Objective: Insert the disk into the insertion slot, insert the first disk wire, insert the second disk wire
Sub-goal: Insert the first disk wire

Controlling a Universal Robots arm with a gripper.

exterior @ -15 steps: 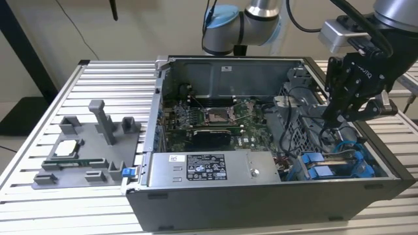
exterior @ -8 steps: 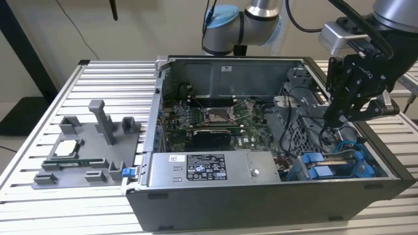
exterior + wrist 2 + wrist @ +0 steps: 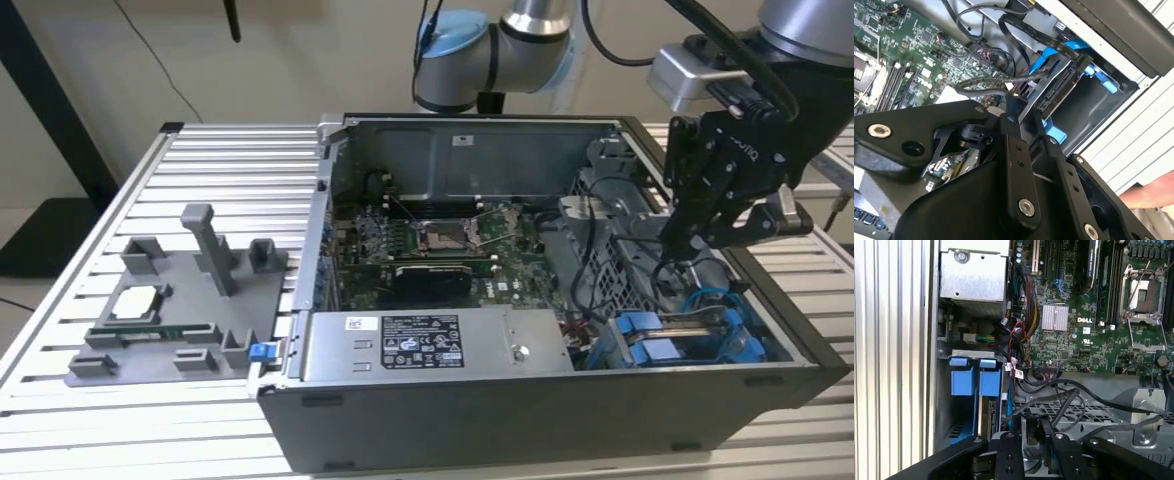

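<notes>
The black claw (image 3: pixel 1008 114) is pinched almost closed on a thin black disk wire (image 3: pixel 989 82) over the perforated grey metal cage (image 3: pixel 1089 412). The silver-grey disk (image 3: pixel 1060 94) sits inside the blue-railed insertion slot (image 3: pixel 961 382).

Slatted metal table (image 3: pixel 127 432) carries a computer case (image 3: pixel 534 425) (open) beside a grey fixture (image 3: pixel 171 282).

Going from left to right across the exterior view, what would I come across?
Grey parts holder → motherboard → insertion slot with its blue rails.
</notes>
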